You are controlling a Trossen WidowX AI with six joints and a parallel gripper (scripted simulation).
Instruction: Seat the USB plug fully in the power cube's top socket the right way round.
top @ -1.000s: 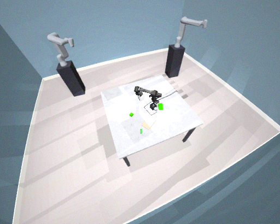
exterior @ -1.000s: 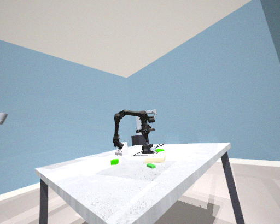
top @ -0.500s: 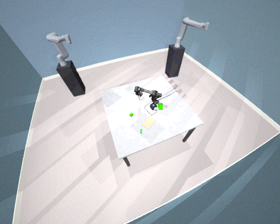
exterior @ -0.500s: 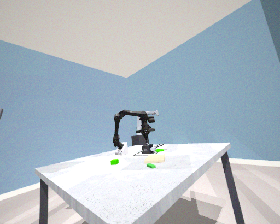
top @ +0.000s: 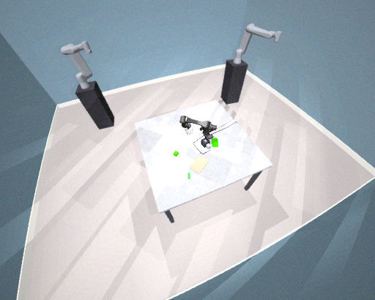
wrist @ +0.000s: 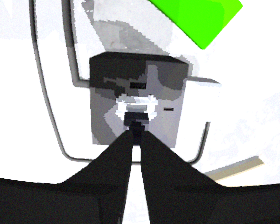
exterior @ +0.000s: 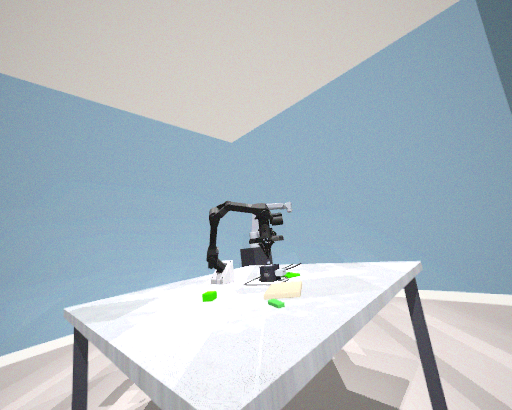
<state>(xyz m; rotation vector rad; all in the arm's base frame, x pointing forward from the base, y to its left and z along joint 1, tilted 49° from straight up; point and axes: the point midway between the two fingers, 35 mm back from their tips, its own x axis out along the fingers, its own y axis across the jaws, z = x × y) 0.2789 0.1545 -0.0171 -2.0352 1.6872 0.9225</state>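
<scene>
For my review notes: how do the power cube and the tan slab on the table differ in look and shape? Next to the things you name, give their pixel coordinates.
The power cube [top: 205,142] [exterior: 269,273] [wrist: 103,112] is dark; the tan slab [top: 199,164] [exterior: 283,290] [wrist: 236,170] is pale. The cube is a tall block, whereas the slab is thin and flat. The cube's top has slots; the slab's shows none. Both rest on the table [top: 163,197] [exterior: 223,360].

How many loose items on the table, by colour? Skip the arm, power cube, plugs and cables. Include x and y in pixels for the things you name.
Green: 3 (a block [top: 214,143] [exterior: 292,275] [wrist: 203,22] near the cube, a small block [top: 176,154] [exterior: 209,296], a small bar [top: 189,175] [exterior: 276,303])
Tan: 1 (a flat board [top: 199,164] [exterior: 284,290] [wrist: 237,170])
Total: 4
</scene>
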